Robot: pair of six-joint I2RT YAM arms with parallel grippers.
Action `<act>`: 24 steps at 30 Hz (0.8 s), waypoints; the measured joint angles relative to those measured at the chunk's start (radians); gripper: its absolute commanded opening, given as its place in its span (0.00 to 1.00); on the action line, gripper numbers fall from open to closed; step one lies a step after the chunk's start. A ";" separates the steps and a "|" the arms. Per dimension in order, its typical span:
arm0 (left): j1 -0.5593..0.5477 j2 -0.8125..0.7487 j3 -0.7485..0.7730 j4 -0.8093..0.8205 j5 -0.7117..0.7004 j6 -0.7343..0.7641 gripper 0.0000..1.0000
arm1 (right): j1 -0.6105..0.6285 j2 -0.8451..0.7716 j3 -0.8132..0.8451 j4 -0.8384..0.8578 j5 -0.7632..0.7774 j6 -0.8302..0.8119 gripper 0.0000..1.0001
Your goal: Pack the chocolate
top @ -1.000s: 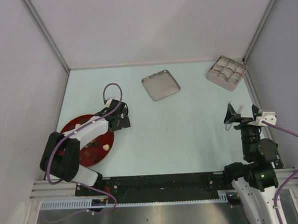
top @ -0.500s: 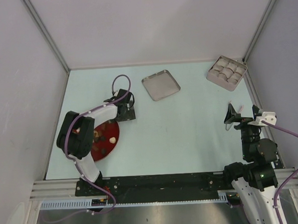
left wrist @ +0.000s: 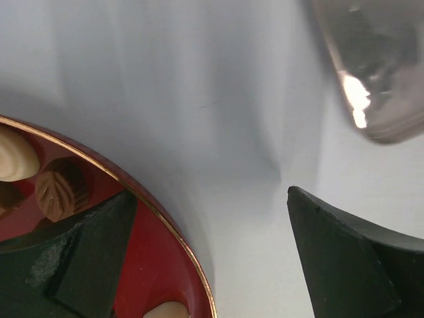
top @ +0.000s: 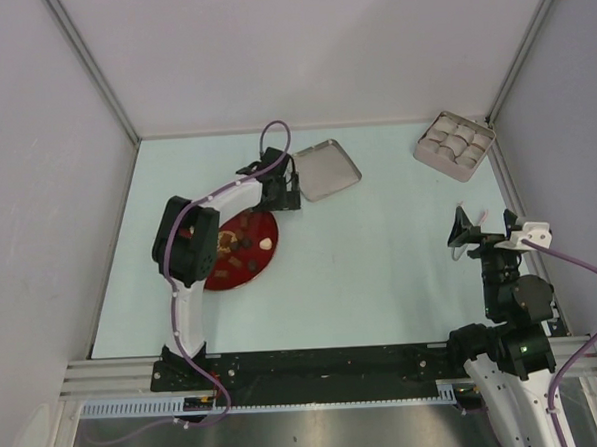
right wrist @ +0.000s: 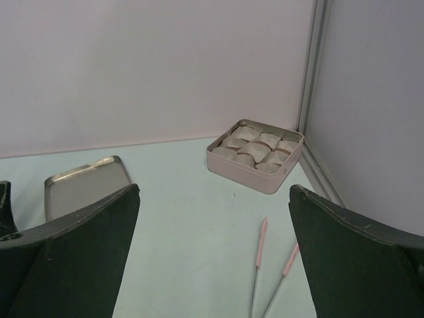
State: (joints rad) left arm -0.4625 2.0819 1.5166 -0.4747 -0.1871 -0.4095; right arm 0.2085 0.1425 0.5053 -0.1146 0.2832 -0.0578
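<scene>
Left of the table's (top: 381, 269) middle, the plate (top: 231, 280) now lies well right of, and farther out than, its place a second ago, when it sat by the left edge. The left gripper (top: 282, 191) has swept toward the lid (top: 322, 170) and taken the plate along. Its jaws stand wide: in the wrist view one finger hangs over the plate's inside and the other over bare table, the gold rim between them, so it seems to hook the rim rather than pinch it.

The right gripper (top: 463, 234) has not moved. It is spread wide and holds nothing.

The chocolate (top: 266, 243) is all on the plate, dark and cream pieces loosely scattered. None is in the tin (top: 438, 164), which is far off at the right rear corner. I judge this a staging move: the supply comes nearer the middle and the right arm's side, but packing proper has not begun.

The pieces share no heading. From above they are too small to read. In the wrist view a dark leaf-marked piece lies flat, pattern up, and its long axis seems to slant from lower left to upper right. The plate is round and has no long axis.
</scene>
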 measured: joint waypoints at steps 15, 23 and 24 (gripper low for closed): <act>-0.032 -0.136 0.067 -0.020 0.027 0.003 1.00 | 0.000 0.200 0.058 -0.008 -0.037 0.028 1.00; -0.032 -0.718 -0.151 0.018 -0.038 0.048 1.00 | 0.000 0.624 0.333 -0.117 -0.020 0.111 1.00; -0.032 -0.796 -0.199 0.024 -0.049 0.058 1.00 | 0.000 0.693 0.375 -0.136 -0.015 0.114 1.00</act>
State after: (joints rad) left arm -0.4942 1.2861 1.3178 -0.4511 -0.2363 -0.3515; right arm 0.2081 0.8356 0.8803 -0.2504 0.2684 0.0563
